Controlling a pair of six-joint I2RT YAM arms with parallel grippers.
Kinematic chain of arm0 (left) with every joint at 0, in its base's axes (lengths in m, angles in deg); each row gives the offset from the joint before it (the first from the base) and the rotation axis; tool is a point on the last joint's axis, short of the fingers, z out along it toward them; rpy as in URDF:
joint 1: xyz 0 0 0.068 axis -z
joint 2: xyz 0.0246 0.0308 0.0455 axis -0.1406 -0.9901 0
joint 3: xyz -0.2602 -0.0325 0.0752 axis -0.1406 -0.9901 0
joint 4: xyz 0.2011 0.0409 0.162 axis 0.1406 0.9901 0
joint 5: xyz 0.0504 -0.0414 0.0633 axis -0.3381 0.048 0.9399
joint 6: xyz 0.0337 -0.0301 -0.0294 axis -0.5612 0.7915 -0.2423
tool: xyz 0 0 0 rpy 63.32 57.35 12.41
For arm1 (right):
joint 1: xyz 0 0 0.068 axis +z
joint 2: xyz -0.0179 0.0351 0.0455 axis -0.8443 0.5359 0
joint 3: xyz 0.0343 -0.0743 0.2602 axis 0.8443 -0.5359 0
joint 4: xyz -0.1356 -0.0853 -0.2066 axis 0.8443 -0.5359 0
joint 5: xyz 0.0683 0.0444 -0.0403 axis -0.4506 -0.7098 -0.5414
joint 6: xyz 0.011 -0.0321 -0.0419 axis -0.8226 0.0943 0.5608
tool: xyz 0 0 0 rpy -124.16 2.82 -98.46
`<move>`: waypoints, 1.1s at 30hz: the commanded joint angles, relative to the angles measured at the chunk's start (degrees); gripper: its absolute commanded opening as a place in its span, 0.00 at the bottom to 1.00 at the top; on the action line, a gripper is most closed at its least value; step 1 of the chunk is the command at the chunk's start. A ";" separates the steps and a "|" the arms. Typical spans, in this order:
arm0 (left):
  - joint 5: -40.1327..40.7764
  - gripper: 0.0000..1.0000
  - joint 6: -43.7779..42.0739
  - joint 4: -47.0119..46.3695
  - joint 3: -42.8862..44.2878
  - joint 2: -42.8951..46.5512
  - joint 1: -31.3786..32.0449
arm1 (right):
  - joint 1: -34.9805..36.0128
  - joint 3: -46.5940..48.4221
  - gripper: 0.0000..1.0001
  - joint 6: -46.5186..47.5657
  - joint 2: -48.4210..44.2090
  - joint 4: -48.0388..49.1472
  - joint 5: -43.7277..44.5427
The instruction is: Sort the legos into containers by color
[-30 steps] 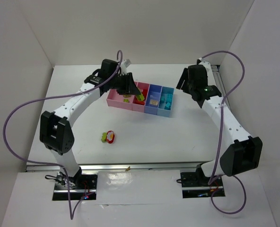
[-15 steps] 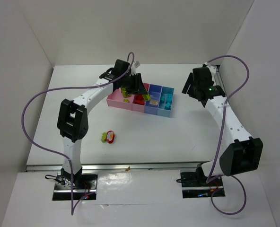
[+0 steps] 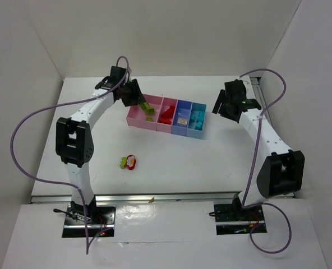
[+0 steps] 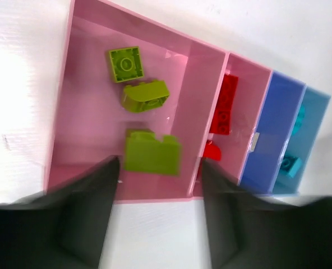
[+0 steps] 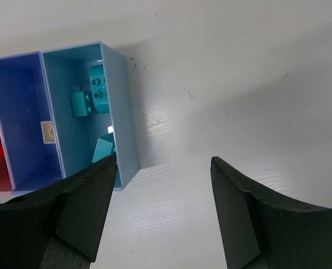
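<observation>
Left gripper point(image 4: 158, 163): over the leftmost pink bin point(image 4: 82, 112), jaws parted.
- A large lime brick point(image 4: 152, 151) lies between the fingertips with a gap on each side, so nothing is gripped (the brick is slightly blurred, and I cannot tell whether it rests on the bin floor or is in the air).
- Two more lime pieces lie in this bin, farther from the fingers and just beside each other: a curved lime brick point(image 4: 145, 95) and a square lime brick point(image 4: 125, 64).

Rest of the joined row, left to right:
- Second pink bin point(image 4: 244, 101): red bricks point(image 4: 224, 106) lie across its floor.
- Blue bin point(image 5: 20, 112): a small pale square point(image 5: 48, 131) sits inside it.
- Light blue bin point(image 5: 121, 112): teal bricks point(image 5: 96, 92) lie in a loose cluster.

Right gripper point(image 5: 161, 165): jaws wide apart and holding nothing, with only bare white table point(image 5: 239, 84) between the fingers. It hangs just past the light blue end of the row. In the overhead view it is clear of the bins.

Unsorted on the table, well in front of the row on the left arm's side: a loose lime brick point(image 3: 123, 163) and a loose red brick point(image 3: 132, 161), touching each other.
</observation>
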 commanded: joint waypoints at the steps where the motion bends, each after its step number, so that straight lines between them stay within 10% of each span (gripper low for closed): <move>1: 1.01 0.76 1.69 -0.94 2.14 -0.67 0.76 | -0.36 1.50 0.75 0.62 -0.72 2.77 -1.84; 10: 2.67 0.74 -0.77 2.05 -1.69 8.35 1.90 | 2.09 -0.79 0.78 5.36 -0.81 5.75 -10.34; 20: 20.77 0.75 2.21 14.96 -22.44 34.79 -0.20 | 31.43 2.55 0.94 14.14 11.31 10.14 -18.46; 33: 13.05 0.71 3.89 17.61 -31.96 48.19 -13.30 | 50.26 16.96 0.99 24.34 28.36 8.13 -19.15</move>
